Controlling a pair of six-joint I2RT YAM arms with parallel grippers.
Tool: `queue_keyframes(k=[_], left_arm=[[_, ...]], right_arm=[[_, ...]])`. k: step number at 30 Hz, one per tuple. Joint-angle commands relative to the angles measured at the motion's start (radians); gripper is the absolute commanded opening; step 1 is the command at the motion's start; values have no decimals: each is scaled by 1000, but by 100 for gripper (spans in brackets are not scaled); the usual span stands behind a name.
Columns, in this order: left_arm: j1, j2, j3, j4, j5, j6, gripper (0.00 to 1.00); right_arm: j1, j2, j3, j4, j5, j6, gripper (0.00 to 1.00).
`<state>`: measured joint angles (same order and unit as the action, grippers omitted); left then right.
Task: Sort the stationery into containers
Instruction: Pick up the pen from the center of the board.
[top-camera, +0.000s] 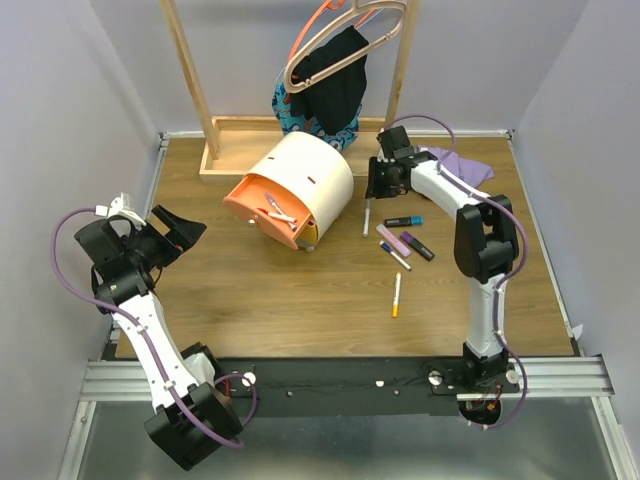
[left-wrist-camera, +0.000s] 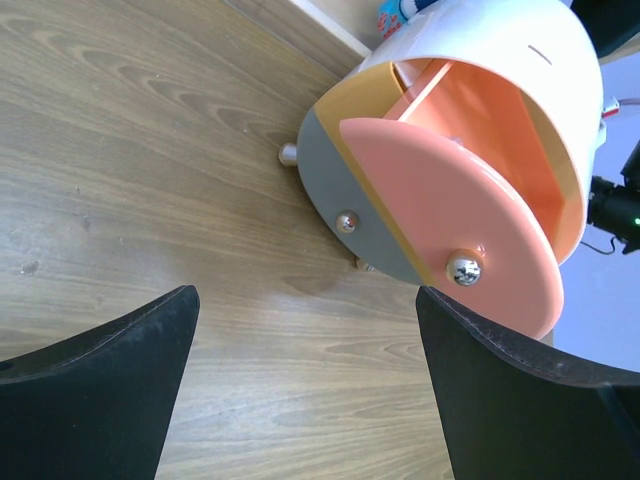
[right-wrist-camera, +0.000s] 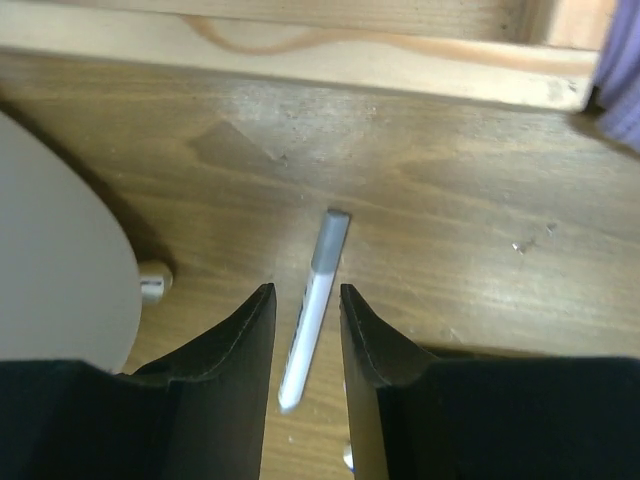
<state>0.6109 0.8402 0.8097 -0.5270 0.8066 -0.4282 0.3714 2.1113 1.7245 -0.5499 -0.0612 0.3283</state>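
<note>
At the left of the bench (top-camera: 300, 300), the left fingers (left-wrist-camera: 100, 400) stand wide open and empty, facing the cream chest (top-camera: 310, 165). The chest sits mid-bench toward the far side, its orange drawer (top-camera: 258, 205) pulled out with a few pens (top-camera: 278, 210) inside. Just right of it, the right fingers (right-wrist-camera: 220, 360) are partly open, still above a white pen (right-wrist-camera: 315, 300) that lies flat on the bench, not yet around it. Nearer lie a blue marker (top-camera: 404, 221), a pink marker (top-camera: 392, 238), a purple marker (top-camera: 417, 246) and an orange-tipped pen (top-camera: 396, 295).
</note>
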Motion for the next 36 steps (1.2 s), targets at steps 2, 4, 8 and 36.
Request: queue_keyframes(k=[2,4,8,36], left_arm=[[9,-15,36,-57,-35,51,99],[12,-12,39,-59,-37,52,99],[23,-9,42,-53,-38,48,99],[29,33,-1,76,29,-49,99]], right_arm=[[0,119,86,-36,41,40,40],[0,136,98,-38,44,43,40],[0,171,106,-42,49,43,41],[21,-207,-124,-19,-106,-80,1]])
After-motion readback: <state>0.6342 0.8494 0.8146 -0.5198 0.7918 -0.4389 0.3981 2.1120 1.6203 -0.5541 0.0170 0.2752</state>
